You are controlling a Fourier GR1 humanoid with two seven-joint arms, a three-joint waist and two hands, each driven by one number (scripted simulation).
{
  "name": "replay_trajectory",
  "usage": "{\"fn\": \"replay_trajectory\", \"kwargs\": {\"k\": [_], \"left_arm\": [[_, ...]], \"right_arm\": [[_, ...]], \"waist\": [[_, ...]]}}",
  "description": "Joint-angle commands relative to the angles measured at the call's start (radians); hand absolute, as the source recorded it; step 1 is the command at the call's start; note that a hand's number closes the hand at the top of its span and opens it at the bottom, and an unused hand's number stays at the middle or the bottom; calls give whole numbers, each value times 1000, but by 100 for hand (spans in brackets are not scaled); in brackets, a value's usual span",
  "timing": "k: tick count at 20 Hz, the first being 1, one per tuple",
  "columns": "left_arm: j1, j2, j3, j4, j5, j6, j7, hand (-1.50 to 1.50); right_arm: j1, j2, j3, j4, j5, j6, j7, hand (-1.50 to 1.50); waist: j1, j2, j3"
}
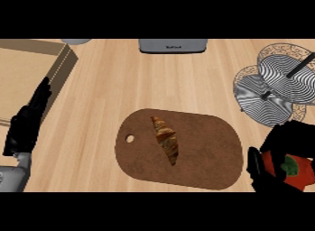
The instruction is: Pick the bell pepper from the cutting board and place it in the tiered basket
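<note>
The red bell pepper (294, 169) with its green stem sits in my right hand (289, 135) at the lower right, just off the right edge of the brown cutting board (206, 149). Black fingers and thumb curl round the pepper and hide much of it. The silver wire tiered basket (280, 85) stands at the right, beyond my right hand, with nothing in its two tiers. My left hand (28, 122) rests open at the left edge, fingers straight and pointing up, over the edge of a cardboard box.
A croissant (166, 139) lies on the cutting board. An open cardboard box (20, 76) fills the upper left. A grey appliance (172, 45) stands at the counter's far edge, with a pale round object (76, 41) to its left.
</note>
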Motion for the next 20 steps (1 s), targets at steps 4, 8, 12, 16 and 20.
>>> {"fn": "replay_trajectory", "kwargs": {"k": [4,8,12,16,20], "left_arm": [[-16,3,25,1,8,-39,9,0],[-17,-37,19,-5,-47,-15,35,0],[-43,-53,28,42,-45,-37,-9,0],[-41,-61,6,-10,-70,-20,28,0],[-11,-71,7,-28,-88,-16,16,0]], "right_arm": [[-128,-18,-268,7,-375,162,18,150],[-155,-42,-312,184,-313,207,-158,150],[-219,-85,-363,303,-240,208,-268,150],[-267,-138,-347,453,-57,139,-360,150],[-345,-113,-276,547,94,84,-326,150]], "waist": [[13,2,-1],[15,3,0],[14,4,0],[25,7,1],[28,5,0]]}}
